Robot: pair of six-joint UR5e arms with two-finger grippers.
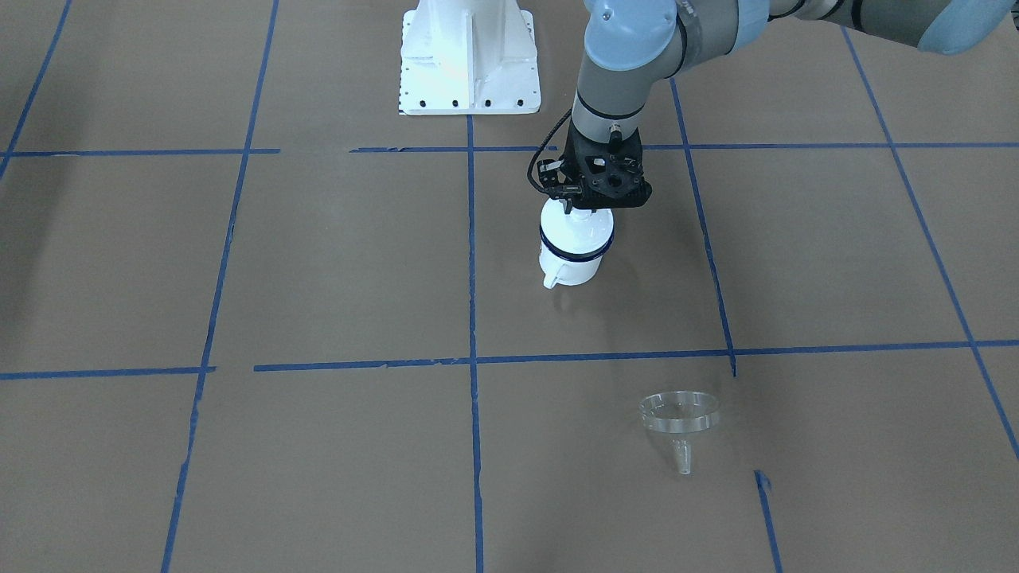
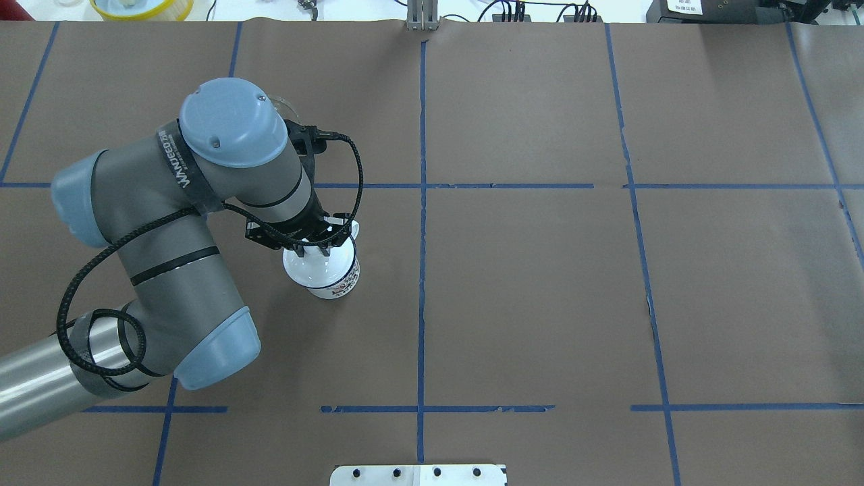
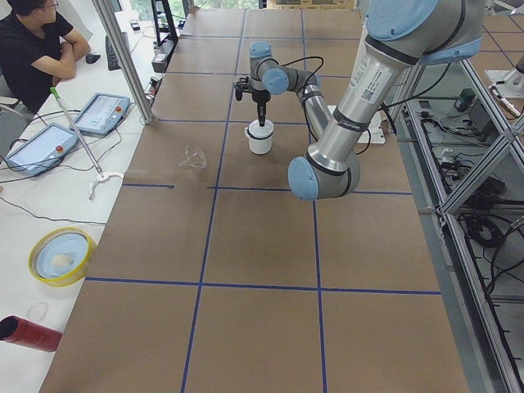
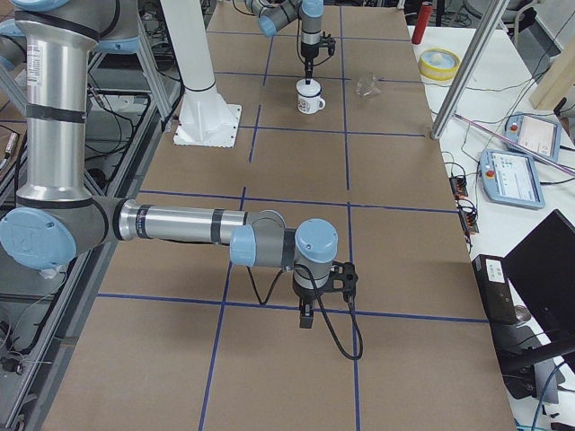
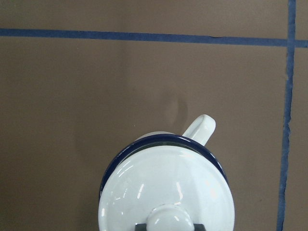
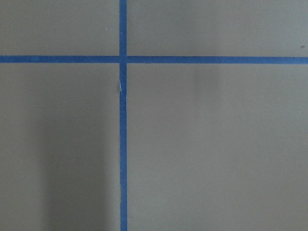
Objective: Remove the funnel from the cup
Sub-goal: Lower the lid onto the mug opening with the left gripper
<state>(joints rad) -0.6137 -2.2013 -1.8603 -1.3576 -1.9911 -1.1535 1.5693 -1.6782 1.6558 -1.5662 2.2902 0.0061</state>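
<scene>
One funnel (image 1: 679,414): nearest the operators' edge, tipped on the table (image 1: 318,263) with its spout toward that edge. It is out of the cup and well apart from it.
Cup (image 1: 567,263): farther in, upright, with its handle turned toward the funnel's side. A white domed lid (image 1: 577,227) is held just above its blue rim.
Left gripper (image 1: 579,211): points straight down over the lid. From the wrist view its fingers look closed on the knob (image 5: 168,219), one on each side.
Step in hand: the funnel's removal looks done. The arm is busy with the lid, and I cannot tell whether it is seating it or lifting it off.
Next move: I'd guess a straight vertical motion. Any sideways drag on the knob could tip so light a mug.
Robot base (image 1: 468,56): white mount bolted beyond the cup.
Right gripper (image 4: 305,321): well away toward the table's other end, pointing down near a tape crossing. I cannot tell whether its fingers are apart or together.
Surface: brown paper, flat and matte, squared off by blue tape lines (image 1: 471,318).
Room: a seated operator (image 3: 33,49) by two teach pendants (image 3: 102,113). A yellow bowl (image 3: 59,255) and a red tube (image 3: 29,332) lie on the white bench alongside.
</scene>
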